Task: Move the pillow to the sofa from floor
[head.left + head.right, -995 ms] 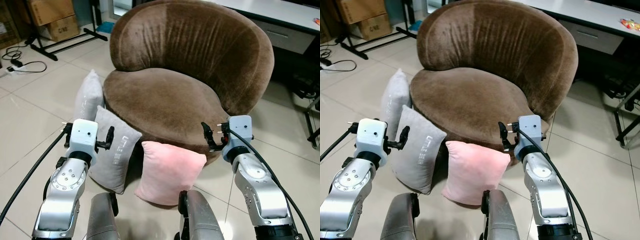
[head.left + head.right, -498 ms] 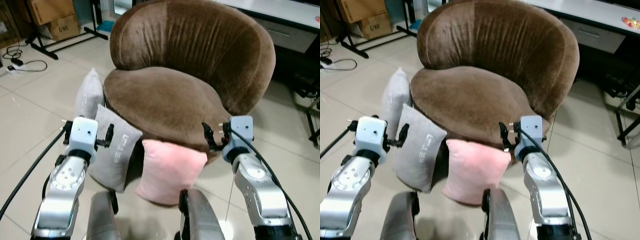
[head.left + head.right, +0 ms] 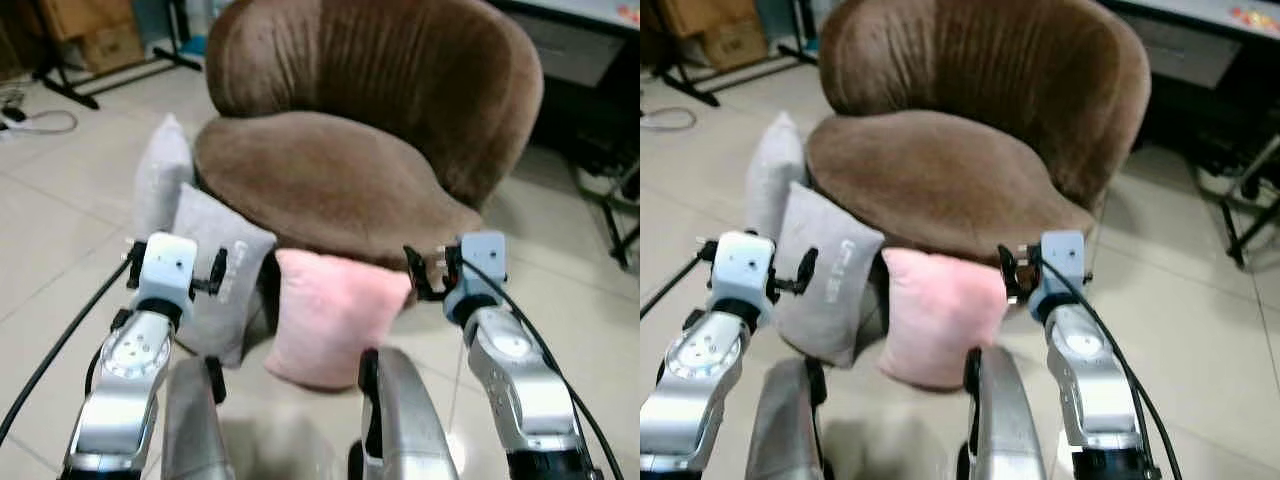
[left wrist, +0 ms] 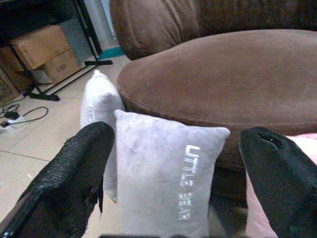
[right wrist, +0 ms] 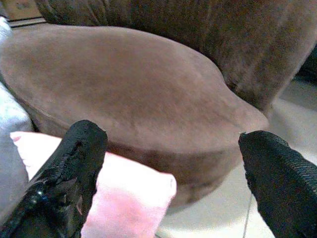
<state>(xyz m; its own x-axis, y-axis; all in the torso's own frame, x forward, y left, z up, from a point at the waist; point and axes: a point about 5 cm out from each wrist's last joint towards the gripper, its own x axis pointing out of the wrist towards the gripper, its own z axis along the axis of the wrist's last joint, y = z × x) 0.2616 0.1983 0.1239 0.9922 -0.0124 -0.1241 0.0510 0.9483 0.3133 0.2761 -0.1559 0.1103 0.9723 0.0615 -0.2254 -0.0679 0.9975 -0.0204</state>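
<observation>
A pink pillow [image 3: 330, 315] stands on the tiled floor, leaning against the front of the round brown sofa [image 3: 330, 180]. To its left a grey pillow lettered "LITTLE BEAR" [image 3: 215, 275] leans on the sofa too, with a paler grey pillow [image 3: 160, 185] behind it. My left gripper [image 3: 172, 262] is held up in front of the grey pillow [image 4: 168, 173], open and holding nothing. My right gripper [image 3: 455, 268] hovers open just right of the pink pillow [image 5: 129, 198], level with the sofa seat [image 5: 124, 84].
Cardboard boxes [image 3: 95, 40] and a black stand's legs [image 3: 120, 80] are at the back left, with a cable [image 3: 30, 115] on the floor. A desk [image 3: 590, 60] and black frame legs [image 3: 610, 210] stand to the right. My own knees [image 3: 400, 420] fill the bottom.
The camera has moved forward and dipped, so the sofa and pillows look nearer and a little blurred. Both grippers have come down a little, open.
</observation>
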